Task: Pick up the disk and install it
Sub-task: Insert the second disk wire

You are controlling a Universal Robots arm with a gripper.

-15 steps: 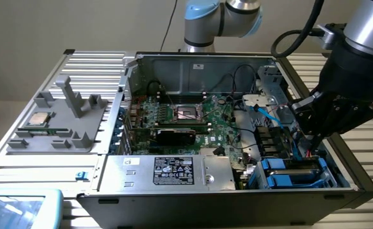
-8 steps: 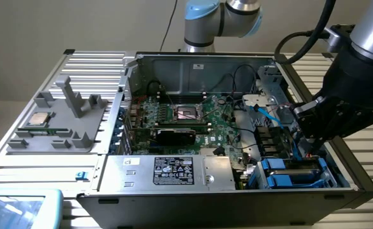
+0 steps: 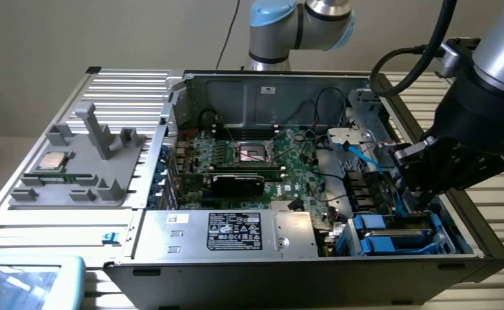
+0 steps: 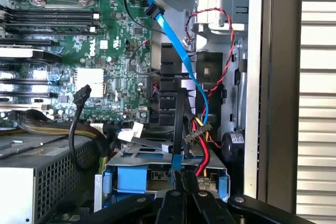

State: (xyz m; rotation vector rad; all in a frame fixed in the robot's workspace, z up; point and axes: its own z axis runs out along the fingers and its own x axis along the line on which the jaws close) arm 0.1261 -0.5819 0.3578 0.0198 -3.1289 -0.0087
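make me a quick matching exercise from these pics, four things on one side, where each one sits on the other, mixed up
Things:
1. disk
2. CPU chip
3. silver box with black label
4. gripper

Places:
A. on the grey holder outside the case, at the exterior view's left
B. in the drive bay at the case's front corner, at the exterior view's right
C. shut, just above the drive bay
D. along the case's front edge, beside the drive bay

Pairs: 1-B, 2-A, 3-D, 4-C
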